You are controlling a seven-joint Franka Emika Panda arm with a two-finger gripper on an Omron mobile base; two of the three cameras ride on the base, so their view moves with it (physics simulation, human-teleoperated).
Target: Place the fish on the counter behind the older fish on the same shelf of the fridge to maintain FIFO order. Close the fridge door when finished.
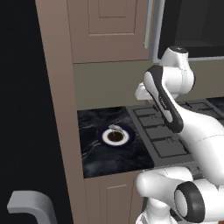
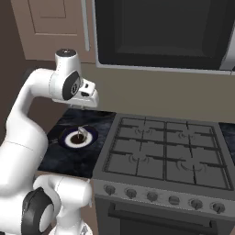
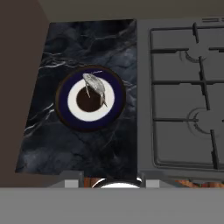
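Fish: the slim silver-grey fish (image 3: 95,86) lies on a round plate (image 3: 71,114), across the upper right of its rings; in the hand view it runs from about 11 o'clock to 4 o'clock of the plate's dark centre.
Plate: dark blue rim, white ring, dark brown middle; it sits flat on the counter (image 3: 65,148), near the middle of the black marble strip.
Counter: black with faint white veins, a narrow patch between a tall beige panel (image 1: 57,109) at its 9 o'clock and the stovetop (image 3: 183,96) at its 3 o'clock in the hand view.
Stovetop: grey-black grates, touching the counter's right edge; knobs show along its front in the right base view.
Gripper: the gripper (image 2: 85,97) hangs above the counter, well apart from the plate, pointing down; its jaws are open and hold nothing.
Arm: the white arm bends up and over from the base, its wrist level with the backsplash.
Above: beige cabinet doors (image 1: 109,26) and a dark microwave front (image 2: 160,32) over the stove.
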